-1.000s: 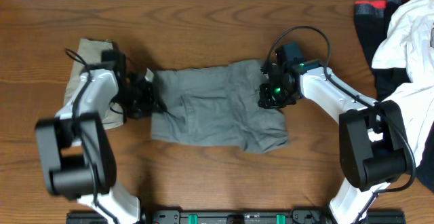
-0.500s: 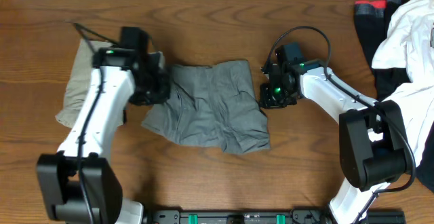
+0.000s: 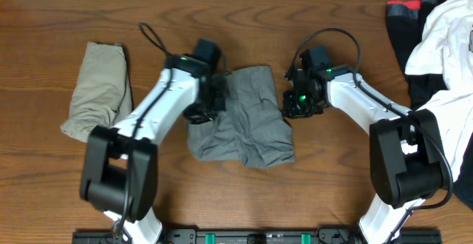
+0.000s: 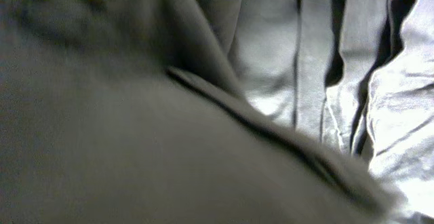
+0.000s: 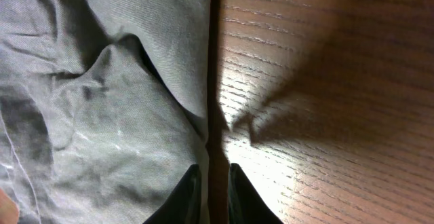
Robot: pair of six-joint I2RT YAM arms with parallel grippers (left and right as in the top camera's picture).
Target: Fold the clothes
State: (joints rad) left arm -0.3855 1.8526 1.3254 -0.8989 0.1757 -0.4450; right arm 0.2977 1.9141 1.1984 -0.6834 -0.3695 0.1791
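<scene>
Midway through the folding: my left pincer (image 3: pixel 212 102) sat over the left side of the grey shorts (image 3: pixel 251 122) at the middle of the counter (image 3: pixel 222 22). It was clamped shut, apparently on a fold of the grey cloth. Its own camera was so smothered in fabric that the fingers could not be seen.

My right pincer (image 3: pixel 298 103) stood at the opposite hem. Its jaws were drawn almost together, astride the edge where cloth met bare wood, and by the look of it they did not yet grip that hem.

The khaki shorts (image 3: pixel 96 89) lay at the far left of the counter, well apart from the work, in a narrow bundle that I took to be finished.

The grey pair was not. It was rumpled, with its left portion doubled toward the middle and its lower edge ragged. I judged that at least one more fold and some smoothing were left.

A white garment (image 3: pixel 443 37) and a dark one with a red band (image 3: pixel 405 9) were heaped at the far right edge, unfolded. I could not say whether they belonged to the job.
</scene>
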